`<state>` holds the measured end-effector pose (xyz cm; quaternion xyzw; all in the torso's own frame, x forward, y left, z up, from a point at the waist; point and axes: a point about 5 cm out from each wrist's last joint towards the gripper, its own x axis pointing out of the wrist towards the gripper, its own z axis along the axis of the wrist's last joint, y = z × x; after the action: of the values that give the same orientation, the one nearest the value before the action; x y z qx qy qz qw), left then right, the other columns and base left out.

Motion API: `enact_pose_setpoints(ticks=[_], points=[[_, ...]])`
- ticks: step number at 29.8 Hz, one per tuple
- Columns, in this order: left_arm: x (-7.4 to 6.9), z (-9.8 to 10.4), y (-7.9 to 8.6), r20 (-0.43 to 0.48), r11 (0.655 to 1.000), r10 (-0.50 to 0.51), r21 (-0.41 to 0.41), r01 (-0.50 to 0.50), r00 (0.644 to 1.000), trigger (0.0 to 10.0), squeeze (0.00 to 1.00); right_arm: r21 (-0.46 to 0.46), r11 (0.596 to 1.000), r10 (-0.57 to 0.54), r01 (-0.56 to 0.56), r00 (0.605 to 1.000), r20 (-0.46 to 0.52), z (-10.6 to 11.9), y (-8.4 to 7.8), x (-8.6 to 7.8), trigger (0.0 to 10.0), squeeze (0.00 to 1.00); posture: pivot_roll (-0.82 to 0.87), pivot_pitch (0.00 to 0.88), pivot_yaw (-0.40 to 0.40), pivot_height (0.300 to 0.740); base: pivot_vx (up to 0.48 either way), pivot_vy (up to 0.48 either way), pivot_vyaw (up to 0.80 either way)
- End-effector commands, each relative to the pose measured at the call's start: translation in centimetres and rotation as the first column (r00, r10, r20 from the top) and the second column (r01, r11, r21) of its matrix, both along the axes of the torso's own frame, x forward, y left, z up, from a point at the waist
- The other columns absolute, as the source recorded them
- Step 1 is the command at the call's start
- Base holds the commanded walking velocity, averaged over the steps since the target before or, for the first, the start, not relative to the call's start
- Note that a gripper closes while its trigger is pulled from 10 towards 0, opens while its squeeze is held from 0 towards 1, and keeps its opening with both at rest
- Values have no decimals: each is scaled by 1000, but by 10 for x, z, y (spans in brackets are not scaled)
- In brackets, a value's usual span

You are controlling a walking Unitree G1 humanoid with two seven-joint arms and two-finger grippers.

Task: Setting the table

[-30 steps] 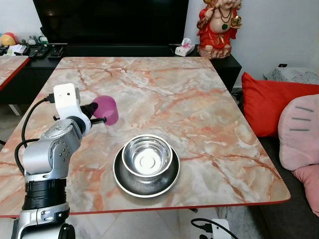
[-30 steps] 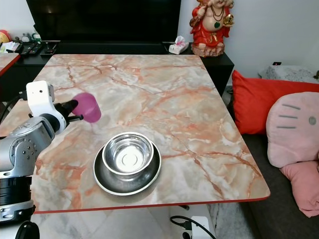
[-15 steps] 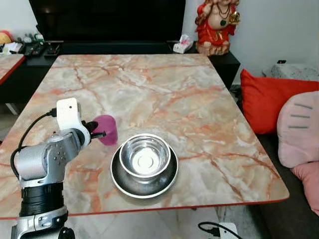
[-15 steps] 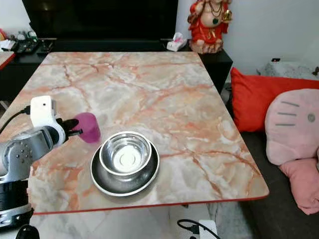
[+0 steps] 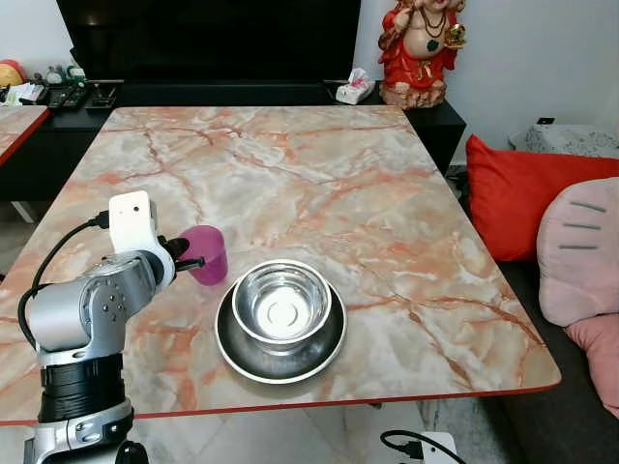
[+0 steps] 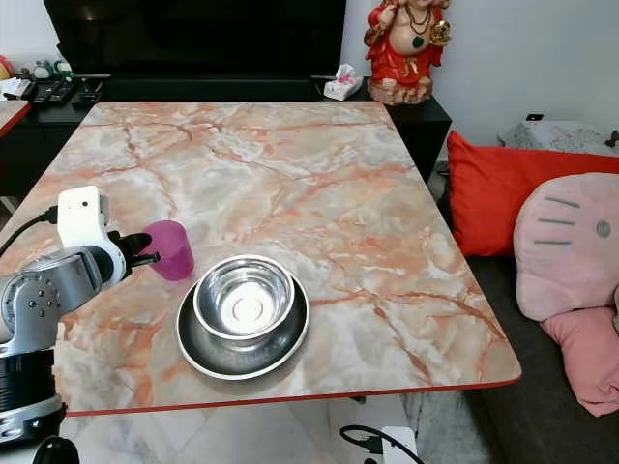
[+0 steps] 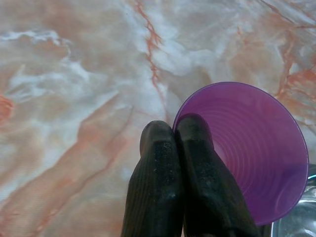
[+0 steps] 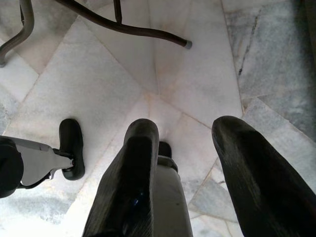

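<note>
A purple plastic cup (image 5: 208,254) stands upright at the near left of the marble table (image 5: 319,164), seemingly resting on it, just left of the dishes. My left gripper (image 5: 191,253) is shut on the cup; in the left wrist view its fingers (image 7: 190,148) pinch the cup's (image 7: 247,148) near rim. A steel bowl (image 5: 283,302) sits in a steel plate (image 5: 239,350) near the front edge. In the right wrist view my right gripper (image 8: 185,126) hangs open over the tiled floor (image 8: 98,89).
A red figurine (image 5: 419,48) and a tissue pack (image 5: 358,90) stand on the dark cabinet behind the table. Red (image 5: 522,193) and pink (image 5: 580,251) cushions lie to the right. A second table's corner (image 5: 14,121) shows far left. A cable (image 5: 406,445) lies on the floor.
The cup, held slightly tilted above the table a second ago, has come down and turned upright beside the bowl. The camera has shifted slightly.
</note>
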<state>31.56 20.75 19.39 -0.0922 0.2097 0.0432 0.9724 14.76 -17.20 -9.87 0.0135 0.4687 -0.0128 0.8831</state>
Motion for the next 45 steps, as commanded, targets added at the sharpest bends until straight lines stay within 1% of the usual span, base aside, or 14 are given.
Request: enact_pose_setpoints(ticks=[1,7,11,13,15,21,28,31,32,33,34,45], points=[[-1,-5,-1,-14,1000,8,12,-7,1000,10000,0,-3,1000,0,0,1000,-7,-1,0,-1,10000,0,154,29,-38,740,0,0,0],[-2,-7,-1,-20,1000,13,21,-13,1000,10000,0,-3,1000,0,0,1000,-6,0,1,-1,10000,0,153,31,-39,740,0,0,0],[-3,-8,2,-23,998,31,54,-30,999,10000,0,-4,1000,3,-3,1000,-7,0,-1,0,10000,0,156,34,-41,740,0,0,0],[-3,-9,2,-23,998,36,55,-34,999,10000,0,-4,1000,3,-3,1000,-6,0,-1,1,10000,0,156,34,-41,740,0,0,0],[-3,-11,2,-25,997,42,65,-40,999,10000,0,-3,1000,4,-4,1000,-3,1,0,4,10000,0,153,35,-41,740,0,0,0],[-1,-14,1,-25,997,45,63,-43,999,10000,0,0,1000,6,-6,1000,2,2,6,8,10000,0,149,38,-40,740,0,0,0],[-1,-16,1,-29,997,45,61,-43,999,10000,0,3,1000,6,-6,1000,-1,1,9,5,10000,0,149,44,-39,740,0,0,0],[-1,-16,2,-29,997,48,66,-46,998,10000,0,0,1000,4,-4,1000,-10,-1,5,-1,10000,0,150,48,-39,740,0,0,0],[-1,-16,2,-29,997,50,68,-48,998,10000,141,0,1000,4,-4,1000,-11,-1,5,-2,10000,0,150,47,-39,740,0,0,0],[-1,-15,2,-28,997,51,68,-49,998,10000,141,0,1000,4,-4,1000,-11,-1,5,-2,10000,0,150,47,-39,740,0,0,0],[-1,-15,2,-28,996,51,68,-49,998,10000,345,0,1000,4,-4,1000,-11,-1,5,-2,10000,0,149,49,-39,740,0,0,0],[-1,-14,0,-21,997,47,67,-46,999,10000,361,-2,1000,4,-4,1000,-12,-2,2,-3,10000,0,148,42,-40,740,0,0,0]])
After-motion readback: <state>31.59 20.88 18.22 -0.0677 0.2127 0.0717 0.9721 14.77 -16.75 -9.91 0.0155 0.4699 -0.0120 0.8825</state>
